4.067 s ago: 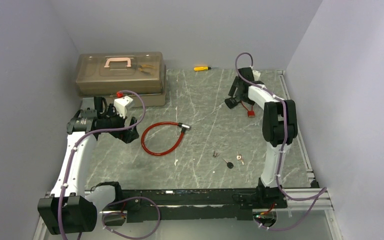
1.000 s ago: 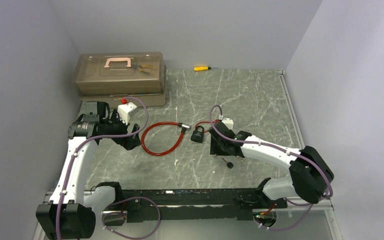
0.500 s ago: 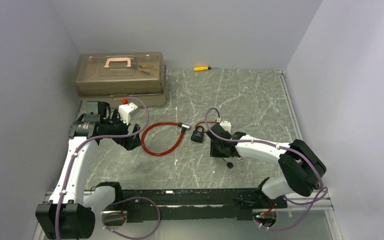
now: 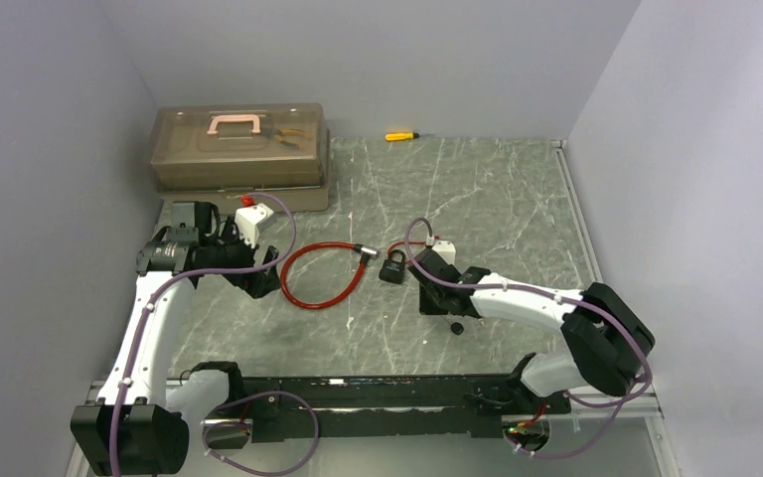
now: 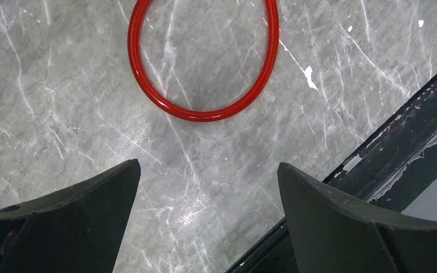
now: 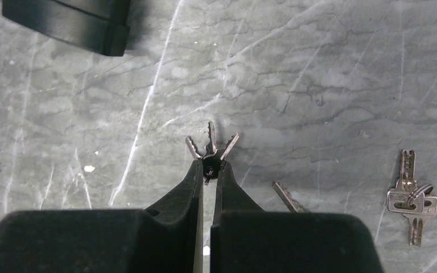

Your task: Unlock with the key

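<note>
Two arms reach low over the marble table [image 4: 517, 199]. At left, the left gripper [image 5: 207, 168] hangs spread wide just left of the red cable loop [image 5: 202, 116]. The black padlock [image 4: 392, 268] lies mid-table. Just near-right of it, the right gripper [image 6: 209, 165] is pinched on a key bunch [image 6: 211, 135] — a second keyring [image 6: 409, 196] lies near.

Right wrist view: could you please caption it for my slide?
Right hand shut on a three-key bunch; a second key set lies on the marble table.
</note>
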Controlling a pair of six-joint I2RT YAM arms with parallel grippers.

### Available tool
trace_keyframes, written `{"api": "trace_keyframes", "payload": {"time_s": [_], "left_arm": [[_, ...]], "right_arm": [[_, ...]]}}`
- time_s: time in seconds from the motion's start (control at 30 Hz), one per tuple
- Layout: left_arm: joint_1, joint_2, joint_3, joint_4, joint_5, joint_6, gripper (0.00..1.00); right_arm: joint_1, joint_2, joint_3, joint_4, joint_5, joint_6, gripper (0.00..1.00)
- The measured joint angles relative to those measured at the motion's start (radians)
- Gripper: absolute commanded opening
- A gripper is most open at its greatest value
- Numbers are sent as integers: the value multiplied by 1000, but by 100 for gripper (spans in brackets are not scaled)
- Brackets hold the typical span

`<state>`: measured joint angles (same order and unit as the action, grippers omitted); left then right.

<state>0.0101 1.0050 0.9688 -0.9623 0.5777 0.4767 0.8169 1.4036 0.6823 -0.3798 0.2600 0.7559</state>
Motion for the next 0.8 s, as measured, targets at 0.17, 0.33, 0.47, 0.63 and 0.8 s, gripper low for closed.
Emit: {"api": "trace_keyframes", "payload": {"time_s": [0.17,0.33,0.47,0.63,0.8], "left_arm": [[-2,0,0,1,0,0,98],[-31,0,0,11,-4,1,98],[-47,-8,0,30,-8,6,98],[-78,-59,13,43,31,39,98],[-115,-218,10,64,185,151,99]], "right_arm": [[21,-75,-10,2,-9,-55,0],[35,-162,-10,15,-37,-119,0],[43,-250,-4,24,-89,-186,0],[51,-315,74,23,-185,-258,0],[69,-342,209,37,-315,-311,0]]}}
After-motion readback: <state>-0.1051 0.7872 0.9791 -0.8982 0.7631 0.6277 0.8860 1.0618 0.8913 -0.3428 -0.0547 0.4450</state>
